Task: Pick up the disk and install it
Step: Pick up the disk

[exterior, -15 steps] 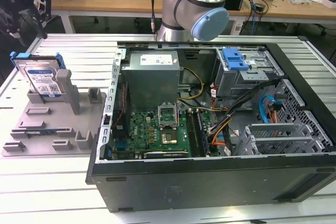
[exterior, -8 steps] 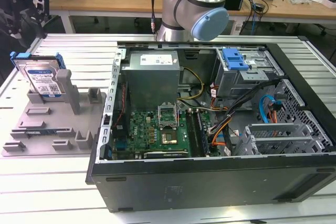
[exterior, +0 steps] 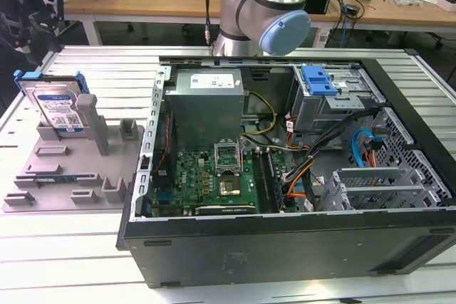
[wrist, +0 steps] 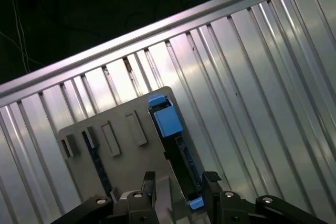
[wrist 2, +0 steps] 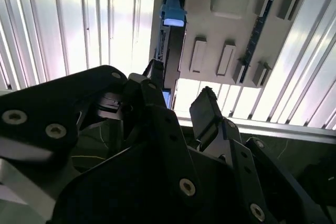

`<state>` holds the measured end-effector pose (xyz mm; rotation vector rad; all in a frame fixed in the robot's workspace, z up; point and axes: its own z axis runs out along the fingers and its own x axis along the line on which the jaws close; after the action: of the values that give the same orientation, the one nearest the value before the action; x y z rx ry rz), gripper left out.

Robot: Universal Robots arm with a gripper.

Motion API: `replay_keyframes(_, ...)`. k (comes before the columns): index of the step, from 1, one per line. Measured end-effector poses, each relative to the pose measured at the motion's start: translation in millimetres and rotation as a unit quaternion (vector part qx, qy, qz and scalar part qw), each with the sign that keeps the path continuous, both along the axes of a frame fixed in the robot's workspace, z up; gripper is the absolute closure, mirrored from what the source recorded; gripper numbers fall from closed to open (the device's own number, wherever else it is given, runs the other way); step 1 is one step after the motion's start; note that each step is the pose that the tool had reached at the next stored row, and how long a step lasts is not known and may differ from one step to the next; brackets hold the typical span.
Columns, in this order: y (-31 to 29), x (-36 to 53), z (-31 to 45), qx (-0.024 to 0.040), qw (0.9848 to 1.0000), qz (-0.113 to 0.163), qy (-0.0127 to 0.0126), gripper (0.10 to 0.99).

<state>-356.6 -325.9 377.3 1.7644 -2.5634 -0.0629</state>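
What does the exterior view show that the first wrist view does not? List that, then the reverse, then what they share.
Exterior view: the open black computer case with its green motherboard and big grey power-supply box, plus the arm's silver-and-blue joint.
First wrist view: the black gripper, jaws apart, above the silver-metal disk in its blue plastic bracket.
Both: that disk, standing on edge in the grey slotted fixture plate on the ribbed aluminium table.
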Motion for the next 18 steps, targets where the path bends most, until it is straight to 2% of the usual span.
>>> replay_keyframes(2, 0.1, 0.0, -0.1, -0.0011, 0.9999, 0.014, 0.0000, 0.604)
replay_keyframes(7, 0.0, 0.0, 0.0, -0.0024, 0.9999, 0.016, -0.0002, 0.604)
replay_keyframes(10, 0.1, 0.1, 0.0, -0.0024, 0.9996, 0.027, -0.0032, 0.604)
replay_keyframes(13, 0.0, 0.0, -0.2, -0.0023, 0.9978, 0.066, -0.0060, 0.604)
replay_keyframes(18, 0.7, -0.9, -0.9, -0.0024, 0.9961, 0.088, -0.0094, 0.604)
